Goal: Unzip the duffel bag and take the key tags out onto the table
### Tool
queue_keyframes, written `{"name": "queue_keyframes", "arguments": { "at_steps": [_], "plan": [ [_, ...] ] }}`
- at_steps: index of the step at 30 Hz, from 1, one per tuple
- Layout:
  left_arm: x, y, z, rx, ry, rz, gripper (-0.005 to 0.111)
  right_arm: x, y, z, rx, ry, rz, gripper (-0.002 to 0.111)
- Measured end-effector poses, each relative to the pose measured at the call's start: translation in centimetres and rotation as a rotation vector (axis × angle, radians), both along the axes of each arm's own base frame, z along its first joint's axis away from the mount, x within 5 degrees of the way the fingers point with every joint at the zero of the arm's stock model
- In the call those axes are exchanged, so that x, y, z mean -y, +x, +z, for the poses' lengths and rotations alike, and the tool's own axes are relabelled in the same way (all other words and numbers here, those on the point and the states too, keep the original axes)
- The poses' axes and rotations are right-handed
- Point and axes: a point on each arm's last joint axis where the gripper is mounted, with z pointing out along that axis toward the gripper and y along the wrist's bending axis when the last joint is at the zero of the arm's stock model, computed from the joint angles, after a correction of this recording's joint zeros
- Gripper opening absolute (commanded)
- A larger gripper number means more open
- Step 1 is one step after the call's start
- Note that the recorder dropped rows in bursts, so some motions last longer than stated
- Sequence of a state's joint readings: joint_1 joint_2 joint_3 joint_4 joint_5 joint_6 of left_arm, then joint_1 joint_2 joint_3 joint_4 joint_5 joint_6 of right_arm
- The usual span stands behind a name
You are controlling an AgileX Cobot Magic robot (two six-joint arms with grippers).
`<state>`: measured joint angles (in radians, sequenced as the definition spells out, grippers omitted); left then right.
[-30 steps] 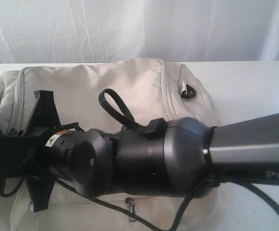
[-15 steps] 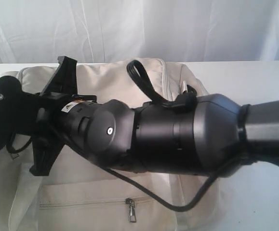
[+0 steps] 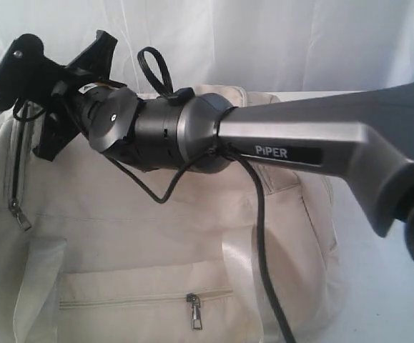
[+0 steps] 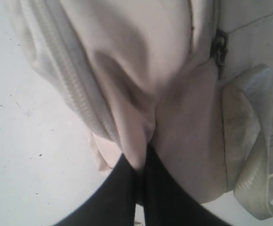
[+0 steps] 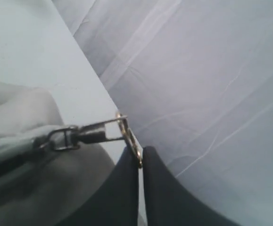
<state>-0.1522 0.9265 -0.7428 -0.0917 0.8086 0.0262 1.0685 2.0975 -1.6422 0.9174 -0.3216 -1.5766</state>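
- Exterior: the right arm (image 3: 299,143) is reaching over the bag (image 3: 156,236), which is lying on the table (image 3: 378,307); tags unseen.
- Left wrist: the left gripper (image 4: 143,155) is pinching bag fabric, anchoring it.
- Right wrist: the right gripper (image 5: 137,153) is clamping the zip pull (image 5: 91,131) at the bag's corner; unzipping, next dragging along the zip.

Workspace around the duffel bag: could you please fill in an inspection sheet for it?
Surface: white table, few dark specks.
Job's things: duffel bag on the table, main zipper appears partly open; key tags not seen.
Clutter: nothing seen.
Grippers: left gripper shut, pinching bag fabric; right gripper shut on zipper pull.
Cables: black cable hangs from right arm over the bag.
Surroundings: white curtain behind.
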Motion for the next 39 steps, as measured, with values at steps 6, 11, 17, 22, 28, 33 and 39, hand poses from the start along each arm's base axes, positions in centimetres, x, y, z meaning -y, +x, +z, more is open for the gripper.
{"name": "queue_keyframes", "arguments": {
  "at_steps": [6, 11, 17, 22, 28, 33, 39],
  "plan": [
    [0.0, 0.0, 0.0, 0.002, 0.000, 0.000, 0.000, -0.5, 2.5, 0.9, -0.069, 0.118, -0.025, 0.000],
    [0.0, 0.0, 0.2, 0.011, -0.004, 0.001, 0.000, -0.4, 4.9, 1.0, -0.152, 0.176, -0.024, 0.000],
    [-0.3, -0.3, 0.9, 0.093, 0.020, -0.013, 0.000, 0.0, 6.2, 0.3, -0.188, 0.179, -0.031, 0.000],
    [-0.6, -0.5, 1.5, 0.203, 0.047, -0.012, 0.000, 0.2, 6.5, 0.4, -0.216, 0.191, -0.027, 0.000],
    [-0.7, -0.2, 1.8, 0.262, 0.101, -0.077, 0.000, 0.3, 6.2, 0.9, -0.265, 0.186, 0.013, 0.000],
    [-0.8, -0.5, 1.6, 0.234, 0.124, -0.100, 0.022, 0.2, 6.1, 0.8, -0.280, 0.177, 0.028, 0.000],
    [-1.1, -0.8, 1.8, 0.244, 0.160, -0.117, 0.068, 0.3, 5.9, 1.5, -0.279, 0.182, 0.040, 0.000]
  ]
}}
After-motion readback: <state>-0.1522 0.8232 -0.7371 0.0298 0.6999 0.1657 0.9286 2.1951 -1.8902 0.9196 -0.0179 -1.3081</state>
